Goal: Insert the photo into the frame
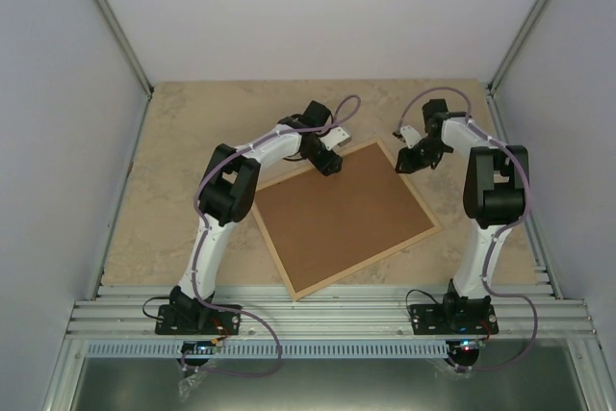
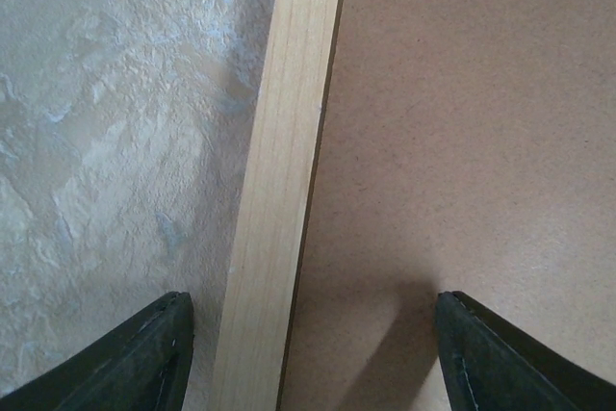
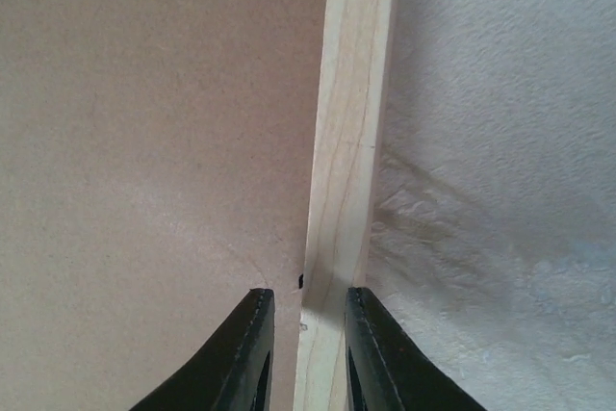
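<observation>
Care begins at the near corner of the frame, which points toward the arm bases and juts out past the table's front edge with neither arm near it. Any push at the far end should be gentle and straight down, or that free corner is likely to swing. Farther out, the backing board fills the opening from rail to rail, so the photo cannot be seen in any view. My guess is that it lies beneath the board, and that the step in hand is seating or checking the board along the far rails.

At the far left rail the left gripper hangs with its fingers spread wide and grasping nothing. One tip is over the table and one over the board, with the rail between them. It would do well to come down evenly, so that the inner tip presses board and not wood. At the far corner the right gripper has its fingers drawn close, leaving a narrow slot over the seam where board meets rail. Whether they pinch anything there I cannot tell. The two arms should work together, lest one drag the frame askew.

The frame is a large rectangle turned at an angle to the table edge, back side up. Its rails are thin, pale wood with faint straight grain. The board within is flat, matte brown, and a thin dark line marks where it meets the wood.
</observation>
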